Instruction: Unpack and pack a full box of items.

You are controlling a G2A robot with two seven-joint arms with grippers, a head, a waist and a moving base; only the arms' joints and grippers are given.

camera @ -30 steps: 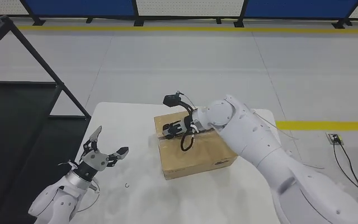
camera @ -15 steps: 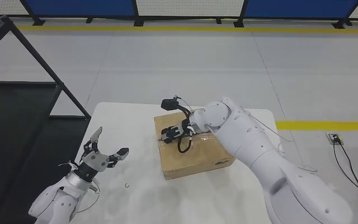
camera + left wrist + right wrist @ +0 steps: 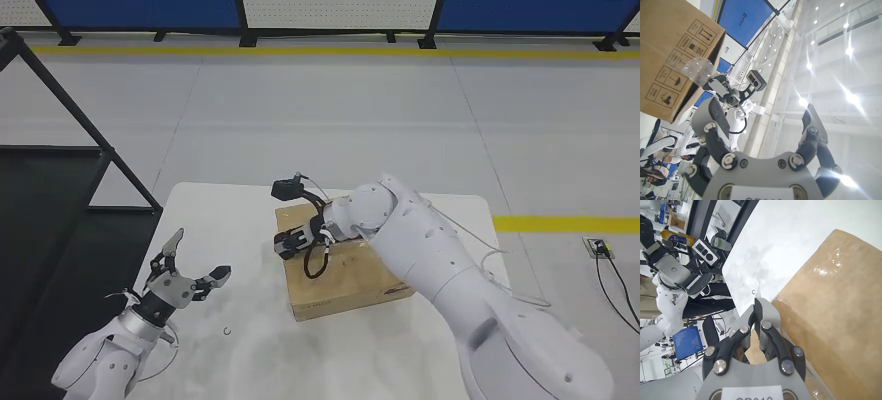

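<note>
A closed brown cardboard box (image 3: pixel 350 275) stands on the white table (image 3: pixel 215 215), right of centre. My right gripper (image 3: pixel 283 241) is at the box's left top edge, shut on a strip of clear tape (image 3: pixel 696 70) that lifts off the box (image 3: pixel 668 56) in a crumpled flap. In the right wrist view the fingertips (image 3: pixel 758 309) are pressed together just off the box's (image 3: pixel 829 294) edge, over the table (image 3: pixel 781 237). My left gripper (image 3: pixel 190 262) hovers near the table's left front, open and holding nothing, its fingers (image 3: pixel 719 113) spread wide.
A small metal ring (image 3: pixel 228 332) lies on the table in front of the box's left side. A black frame (image 3: pixel 70 120) stands off the table's left edge. The table's left half is bare apart from the ring (image 3: pixel 753 292).
My right gripper has slid leftward across the box top to its left edge, drawing the tape with it. The left arm has not moved.
</note>
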